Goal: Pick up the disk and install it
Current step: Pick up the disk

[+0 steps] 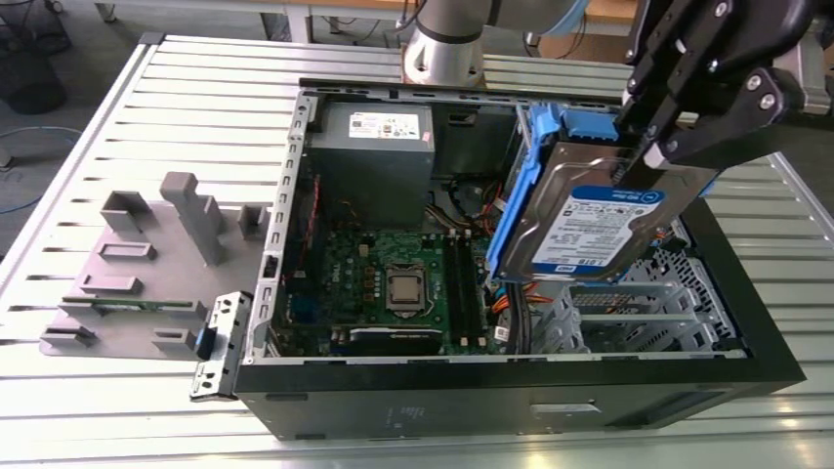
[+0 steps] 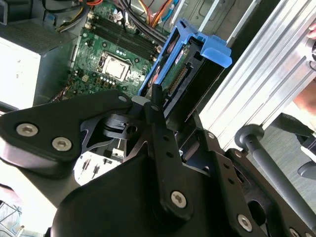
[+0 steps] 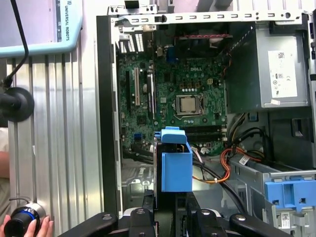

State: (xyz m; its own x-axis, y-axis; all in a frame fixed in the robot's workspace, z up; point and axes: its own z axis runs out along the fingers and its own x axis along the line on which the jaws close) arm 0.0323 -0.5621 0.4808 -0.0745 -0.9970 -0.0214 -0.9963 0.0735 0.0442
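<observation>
Tool [image 1: 651, 156] clamps disk [image 1: 587, 225], long axis steeply tilted.

Top of disk [image 1: 587, 230] behind gripper [image 1: 655, 156]

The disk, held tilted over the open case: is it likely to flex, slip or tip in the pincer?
Probably stiff: the disk is a flat metal slab and shows no bend. Likely heavy for its size, and the pincer grips it near one end, so it may pivot. Slip seems possible: the blue rails are smooth plastic.
</observation>
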